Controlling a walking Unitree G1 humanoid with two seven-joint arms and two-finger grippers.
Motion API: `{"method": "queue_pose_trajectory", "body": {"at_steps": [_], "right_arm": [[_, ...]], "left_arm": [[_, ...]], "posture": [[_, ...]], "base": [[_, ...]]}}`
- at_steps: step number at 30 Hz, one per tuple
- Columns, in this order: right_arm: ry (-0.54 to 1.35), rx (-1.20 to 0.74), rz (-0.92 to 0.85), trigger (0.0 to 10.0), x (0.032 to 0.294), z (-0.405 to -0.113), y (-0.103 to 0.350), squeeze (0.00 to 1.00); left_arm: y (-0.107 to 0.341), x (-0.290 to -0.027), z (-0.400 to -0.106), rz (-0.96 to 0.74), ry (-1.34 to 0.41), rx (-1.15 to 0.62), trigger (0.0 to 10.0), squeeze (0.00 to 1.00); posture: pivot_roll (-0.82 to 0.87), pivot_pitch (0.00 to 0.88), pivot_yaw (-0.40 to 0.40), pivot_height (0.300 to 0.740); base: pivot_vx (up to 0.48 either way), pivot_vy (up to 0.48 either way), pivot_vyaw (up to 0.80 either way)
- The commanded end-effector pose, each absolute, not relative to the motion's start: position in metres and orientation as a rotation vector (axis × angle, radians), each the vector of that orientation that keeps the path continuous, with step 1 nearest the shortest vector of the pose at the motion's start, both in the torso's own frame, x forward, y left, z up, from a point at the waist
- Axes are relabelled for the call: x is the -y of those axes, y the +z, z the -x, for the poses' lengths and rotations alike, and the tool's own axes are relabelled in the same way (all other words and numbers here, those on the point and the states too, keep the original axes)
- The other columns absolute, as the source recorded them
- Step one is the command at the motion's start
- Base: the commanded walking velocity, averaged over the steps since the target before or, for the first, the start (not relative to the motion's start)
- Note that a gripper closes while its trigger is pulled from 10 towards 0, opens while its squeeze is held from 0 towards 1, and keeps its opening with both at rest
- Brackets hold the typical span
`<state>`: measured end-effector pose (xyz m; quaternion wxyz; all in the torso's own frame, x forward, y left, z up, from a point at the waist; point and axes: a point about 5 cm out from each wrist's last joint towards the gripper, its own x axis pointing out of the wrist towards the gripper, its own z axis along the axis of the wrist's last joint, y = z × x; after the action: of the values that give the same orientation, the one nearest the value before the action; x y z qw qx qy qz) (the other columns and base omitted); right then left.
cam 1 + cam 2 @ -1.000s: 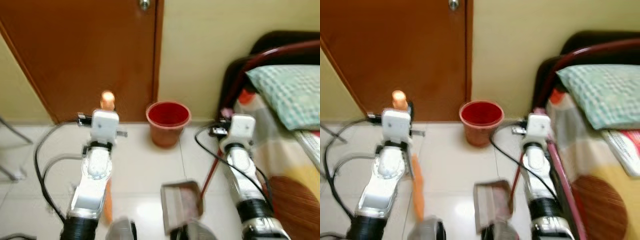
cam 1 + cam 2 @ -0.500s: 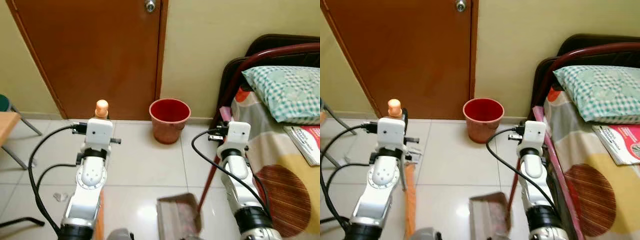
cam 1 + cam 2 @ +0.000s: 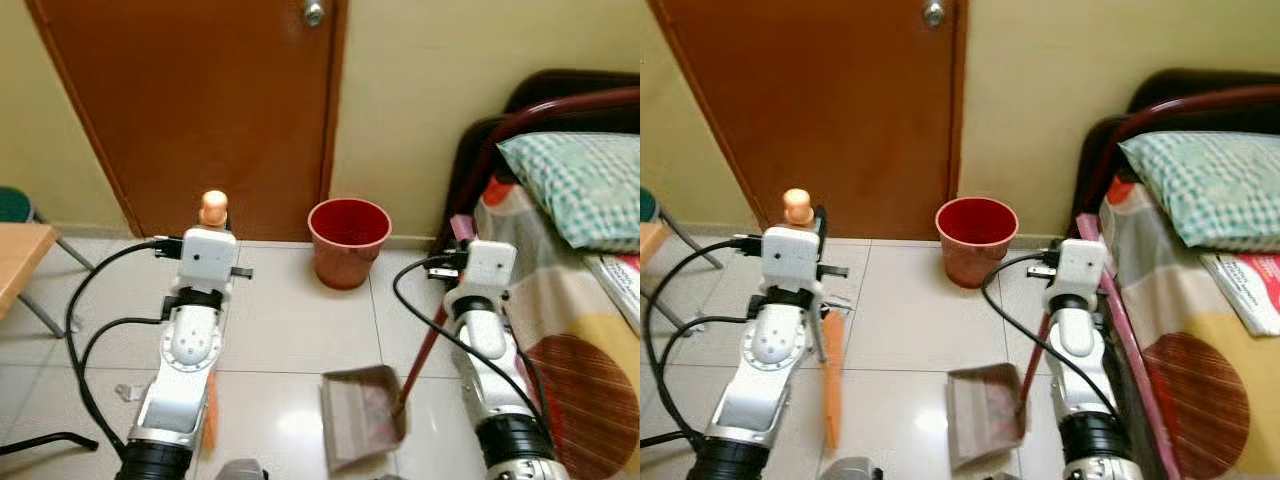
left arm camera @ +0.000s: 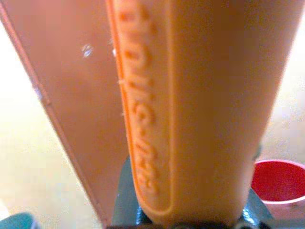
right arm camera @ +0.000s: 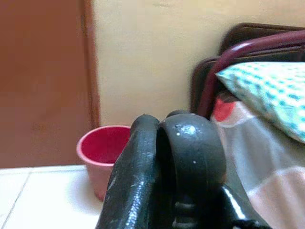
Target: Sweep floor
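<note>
An orange broom handle stands upright in my left gripper (image 3: 211,226), its rounded top (image 3: 212,207) above the wrist and its lower length (image 3: 832,380) slanting to the floor. Seen from the left wrist, the handle (image 4: 190,109) is very close. My right gripper (image 3: 463,243) is shut on the dark red stick (image 3: 425,345) of a brown dustpan (image 3: 362,415), which rests on the tiles between my arms. Its black fingers (image 5: 186,157) curl tightly together. A red bucket (image 3: 349,240) stands ahead by the wall.
A brown door (image 3: 200,100) is straight ahead. A bed with a dark frame (image 3: 500,140), a checked pillow (image 3: 580,180) and a magazine (image 3: 1250,290) lies close on the right. A wooden table corner (image 3: 20,255) is at the left. Small litter (image 3: 128,392) lies on the tiles.
The whole picture has shifted and sharpened as the camera moved. Both grippers hold the same handles, and the dustpan sits a little farther forward between the arms.
</note>
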<state>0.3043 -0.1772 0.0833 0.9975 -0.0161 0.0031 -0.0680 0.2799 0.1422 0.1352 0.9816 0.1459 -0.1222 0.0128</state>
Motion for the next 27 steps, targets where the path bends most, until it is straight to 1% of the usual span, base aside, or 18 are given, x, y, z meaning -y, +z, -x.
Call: {"method": "queue_pose_trajectory", "body": {"at_steps": [1,8,27], "right_arm": [[-0.125,0.034,0.032,10.0,0.174,-0.308,0.093,0.00],[-0.124,0.042,0.034,10.0,0.174,-0.308,0.095,0.00],[-0.127,0.051,0.036,10.0,0.174,-0.310,0.098,0.00]], "left_arm": [[0.150,-0.142,-0.281,-0.323,0.023,0.317,10.0,0.00],[0.154,-0.138,-0.281,-0.325,0.015,0.335,10.0,0.00],[0.160,-0.140,-0.285,-0.329,0.024,0.348,10.0,0.00]], "posture": [[0.02,0.000,-0.022,0.740],[0.03,0.000,-0.023,0.740],[0.03,0.000,-0.017,0.740]], "base": [[0.000,0.345,0.00],[0.000,0.359,0.00],[0.000,0.393,0.00]]}}
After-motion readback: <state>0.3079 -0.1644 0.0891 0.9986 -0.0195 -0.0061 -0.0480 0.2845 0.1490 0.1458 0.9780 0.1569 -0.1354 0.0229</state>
